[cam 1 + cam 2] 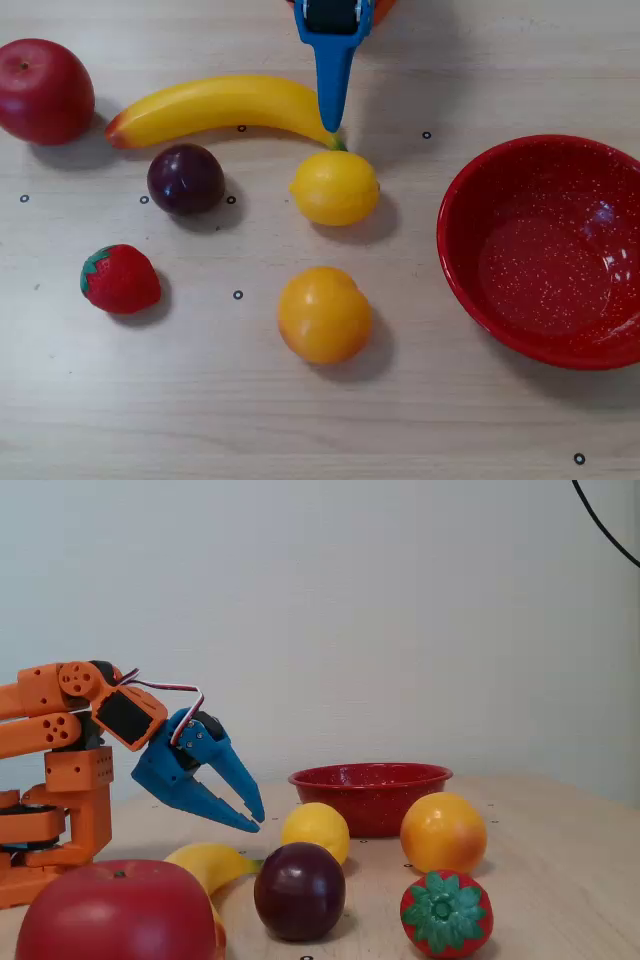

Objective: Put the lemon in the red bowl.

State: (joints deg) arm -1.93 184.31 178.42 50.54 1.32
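Observation:
The lemon (335,187) is pale yellow and oval and lies on the table in the middle of the overhead view. It also shows in the fixed view (315,831). The red bowl (452,215) stands at the right edge, apart from the lemon, and is empty; in the fixed view (370,777) it stands behind the fruits. My blue gripper (330,122) comes in from the top edge, its tip just beyond the lemon's far side. In the fixed view the gripper (254,821) hangs a little above the table left of the lemon, jaws slightly apart and empty.
A banana (215,105) lies just left of the gripper tip. A dark plum (186,179), a strawberry (120,279) and a red apple (44,91) sit further left. An orange ball-shaped fruit (323,313) lies in front of the lemon.

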